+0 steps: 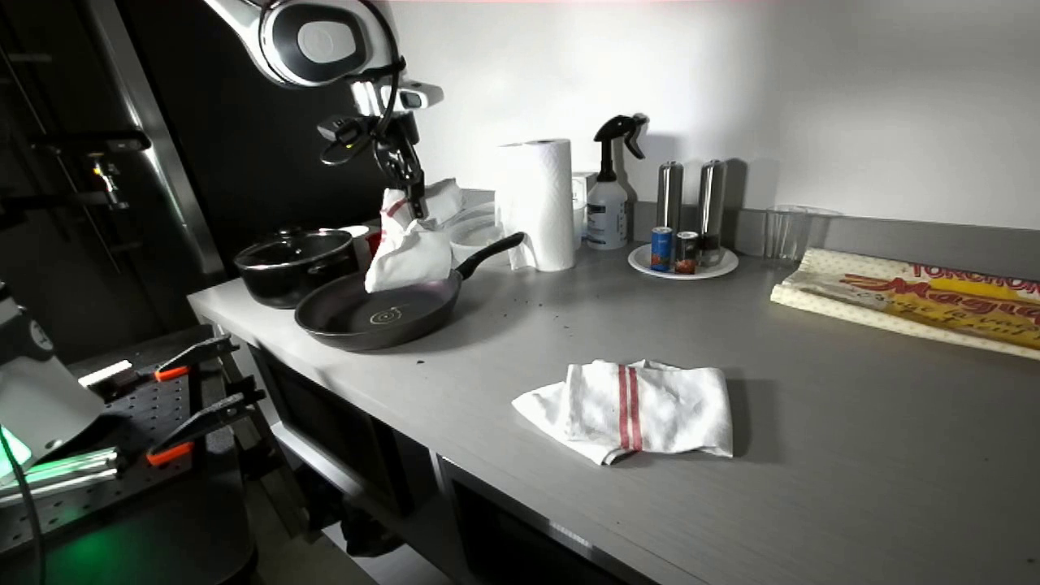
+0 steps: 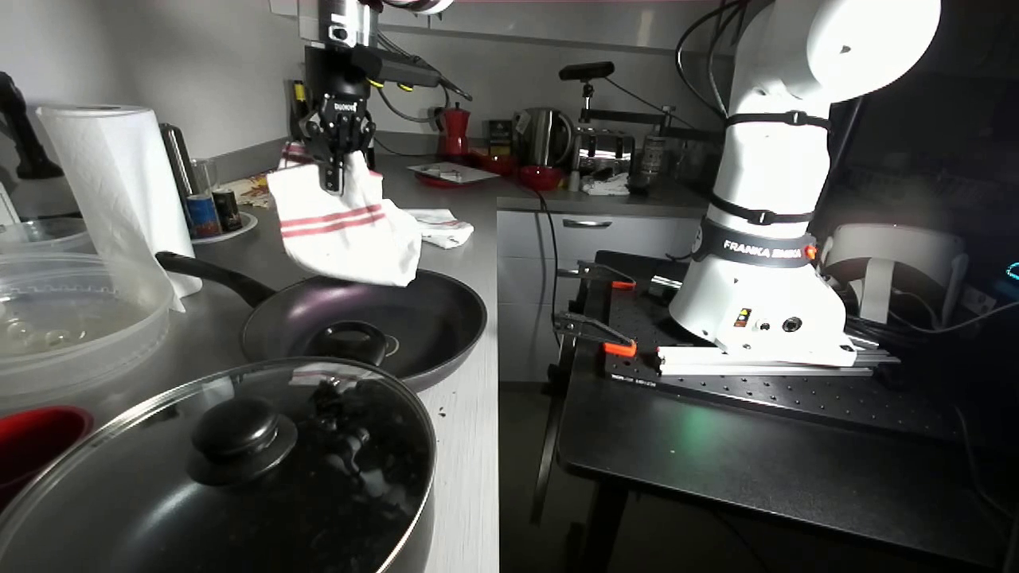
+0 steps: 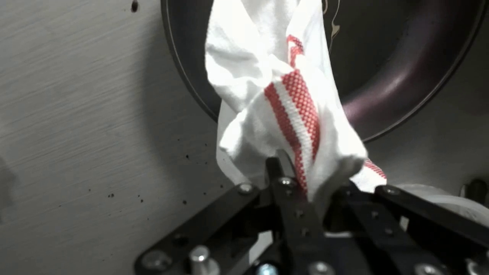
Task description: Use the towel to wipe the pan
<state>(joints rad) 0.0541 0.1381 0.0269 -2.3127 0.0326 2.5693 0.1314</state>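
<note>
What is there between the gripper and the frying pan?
The red-striped white towel, held in the gripper, hangs between it and the frying pan, as both exterior views show. Whether towel and pan touch is unclear.

In an exterior view, light blanches the flat white wall (image 1: 886,89), upper right; the left edge is dark; the folded red-striped white cloth (image 1: 658,410), lower centre, throws a shadow rightward. In the wrist view, glare streaks the round black pan (image 3: 382,88), upper right; the black metal gripper (image 3: 309,179) is blurred below.
</note>
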